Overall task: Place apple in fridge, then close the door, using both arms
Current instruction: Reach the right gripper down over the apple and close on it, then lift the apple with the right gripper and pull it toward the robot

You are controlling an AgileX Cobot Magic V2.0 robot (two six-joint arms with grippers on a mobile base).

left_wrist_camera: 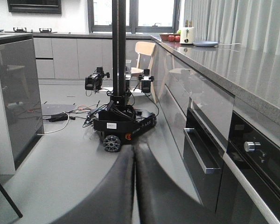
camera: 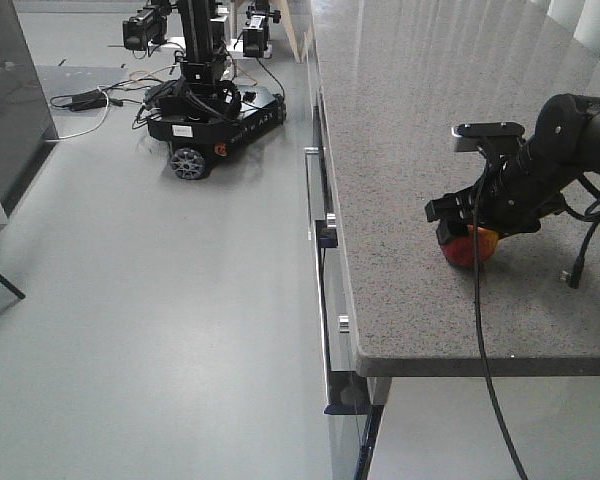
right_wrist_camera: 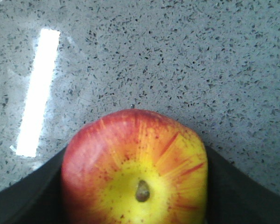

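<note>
0 of the 2 steps look finished: the glossy red-and-yellow round apple (camera: 470, 248) sits between the fingers of the black right claw (camera: 467, 232), stem dimple facing its wrist camera, with the speckled grey stone counter (camera: 430, 120) directly beneath the claw. That claw looks closed snug on both sides of the apple, seemingly not yet lifted, while the black left claw (left_wrist_camera: 134, 186) is pressed together, holding nothing. Left, I judge: carry to the fridge, release inside, push the door closed.

The apple (camera: 470, 250) sits on the counter (camera: 420, 130), near its edge, inside the right pincer (camera: 458, 228).
</note>
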